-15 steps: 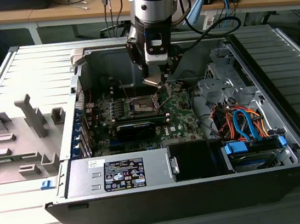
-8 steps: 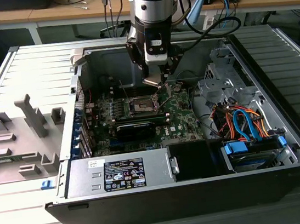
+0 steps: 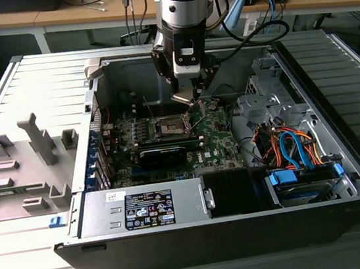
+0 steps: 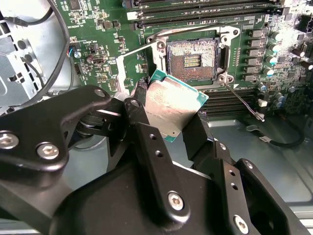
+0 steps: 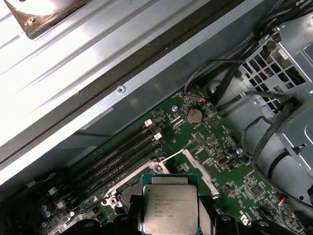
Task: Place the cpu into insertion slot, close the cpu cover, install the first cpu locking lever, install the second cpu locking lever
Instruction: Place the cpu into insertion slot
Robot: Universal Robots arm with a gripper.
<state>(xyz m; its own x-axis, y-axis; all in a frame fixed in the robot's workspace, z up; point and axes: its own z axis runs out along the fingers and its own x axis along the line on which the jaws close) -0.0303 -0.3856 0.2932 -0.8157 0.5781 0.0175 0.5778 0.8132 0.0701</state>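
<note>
Gripper: clamped on the cpu by two edges, likely sparing its faces.
Cpu: held tilted at the exterior view's centre, near the uncovered insertion slot.

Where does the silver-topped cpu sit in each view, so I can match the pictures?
Exterior view: the small flat square silver-topped cpu hangs tilted at the arm's tip, above the green circuit board.
Second wrist view: cpu clamped between black fingers, beside the open socket.
First wrist view: cpu faces the camera, covering most of the socket.
Shared landmark: the silver-rimmed square insertion slot.
</note>
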